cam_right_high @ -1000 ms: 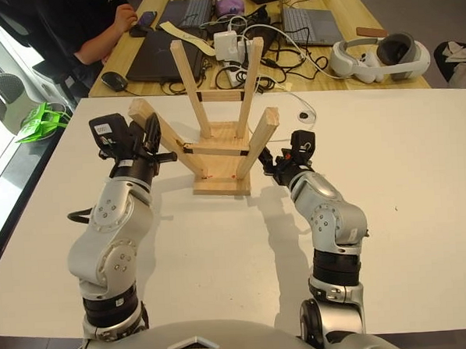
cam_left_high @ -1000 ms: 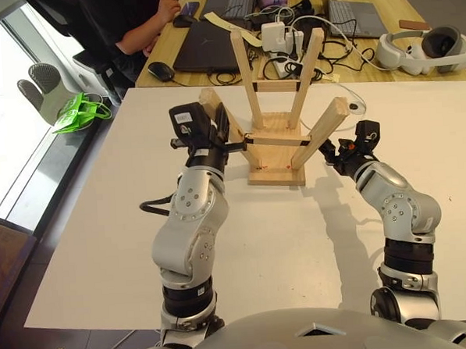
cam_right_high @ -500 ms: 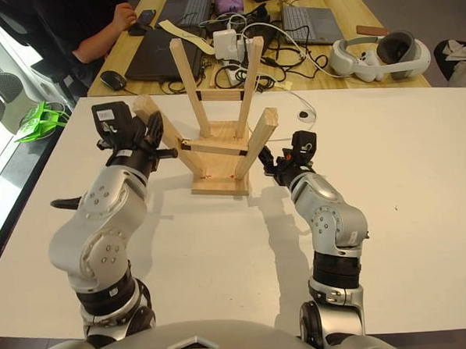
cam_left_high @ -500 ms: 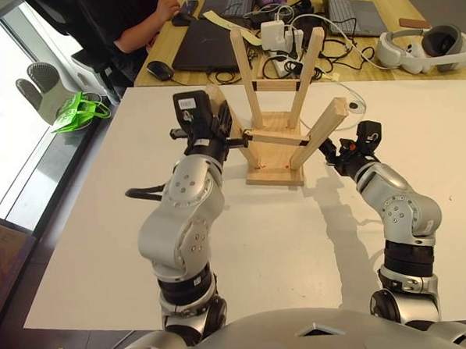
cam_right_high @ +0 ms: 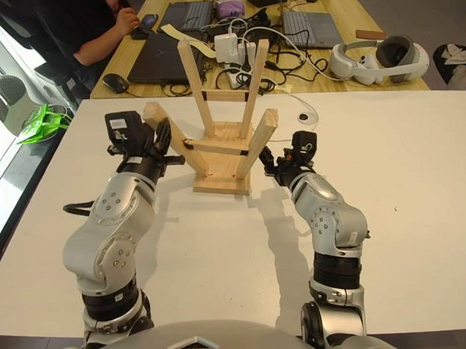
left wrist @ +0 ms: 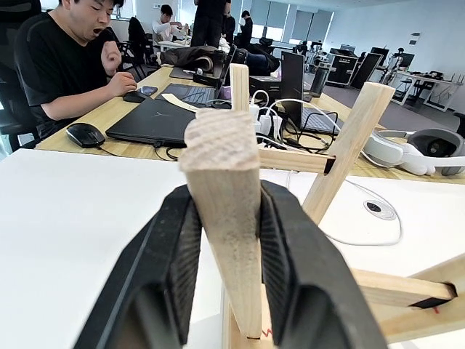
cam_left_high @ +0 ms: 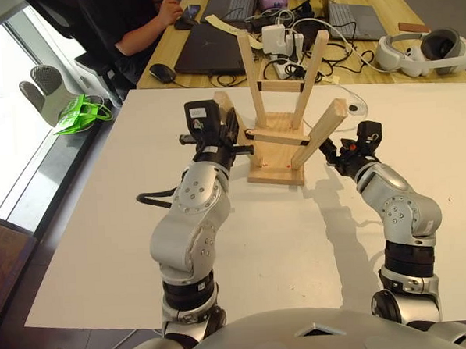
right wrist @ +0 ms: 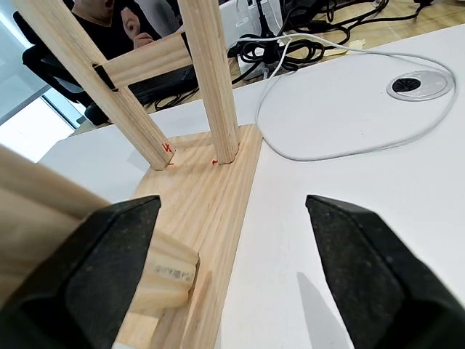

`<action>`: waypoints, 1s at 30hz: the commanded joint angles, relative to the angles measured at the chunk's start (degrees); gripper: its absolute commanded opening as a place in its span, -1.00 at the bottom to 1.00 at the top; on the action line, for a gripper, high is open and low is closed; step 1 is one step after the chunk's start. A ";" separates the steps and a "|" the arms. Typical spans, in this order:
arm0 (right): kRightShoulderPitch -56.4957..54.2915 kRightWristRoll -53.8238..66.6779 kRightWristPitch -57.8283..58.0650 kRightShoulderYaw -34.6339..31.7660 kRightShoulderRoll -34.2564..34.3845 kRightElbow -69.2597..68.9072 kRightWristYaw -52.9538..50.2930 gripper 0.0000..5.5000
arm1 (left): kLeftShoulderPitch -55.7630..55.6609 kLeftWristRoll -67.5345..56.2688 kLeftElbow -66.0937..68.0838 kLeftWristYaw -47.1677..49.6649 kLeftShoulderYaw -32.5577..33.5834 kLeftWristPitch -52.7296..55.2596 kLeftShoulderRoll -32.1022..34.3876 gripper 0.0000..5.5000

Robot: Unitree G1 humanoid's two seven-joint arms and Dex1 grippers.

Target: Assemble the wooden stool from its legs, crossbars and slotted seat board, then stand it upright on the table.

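Pale wooden stool (cam_left_high: 253, 79) is upside down toward the far side of your white table (cam_left_high: 284, 250). Its oblong seat board (cam_left_high: 275, 163) lies flat on the tabletop, with four legs splayed upward and thin crossbars (cam_left_high: 281, 86) tying them.

Your left gripper (cam_left_high: 231, 134) is clamped on the near-left leg (left wrist: 221, 189), black pads (left wrist: 174, 247) pressing both sides just below its cut end.

Your right gripper (cam_left_high: 337, 149) has its fingers (right wrist: 363, 276) spread wide and holds nothing. It sits low over the table just beside the near-right leg (cam_left_high: 321, 135), which leans out toward it. Can't tell whether a pad touches that leg.

Obstacles:
- The front crossbar (cam_left_high: 278, 138) spans the two near legs, between your grippers.
- A white cable loop (right wrist: 341, 145) and a round grey grommet (right wrist: 420, 85) lie on the table, past the seat board's right corner.

Behind the table is a wooden desk (cam_left_high: 367, 46). It carries black laptops (cam_left_high: 211, 50), a white power block (cam_left_high: 277, 38) in a cable tangle, a black mouse (cam_left_high: 162, 70) and a white headset (cam_left_high: 426, 51). All of it is well apart from the stool's base, though the far legs' tips line up over that clutter.
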 commanded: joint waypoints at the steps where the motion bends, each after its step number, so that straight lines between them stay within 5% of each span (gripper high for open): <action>1: -2.54 -0.41 -9.11 -2.37 0.88 -2.89 -0.25 0.36 | -0.06 1.81 4.99 -0.89 -1.96 5.84 1.15 -0.63; 8: -15.34 -15.65 -26.97 2.98 -6.00 -16.04 -2.30 0.36 | 1.67 2.62 3.25 -1.44 -0.83 6.43 1.36 -0.63; 13: -18.47 -5.20 -17.97 13.40 4.56 -24.01 -2.74 0.36 | 1.11 2.68 4.11 -1.59 -1.03 5.57 -0.07 -0.63; 20: -2.70 0.05 -7.91 15.47 8.56 -19.20 -4.96 -0.16 | 2.13 3.37 3.74 -1.57 -0.03 5.03 -1.03 -0.63; 30: -3.25 -5.79 -11.59 15.35 8.86 -8.38 -5.65 -0.71 | 1.71 2.91 3.67 -1.63 0.23 4.17 -2.77 -0.63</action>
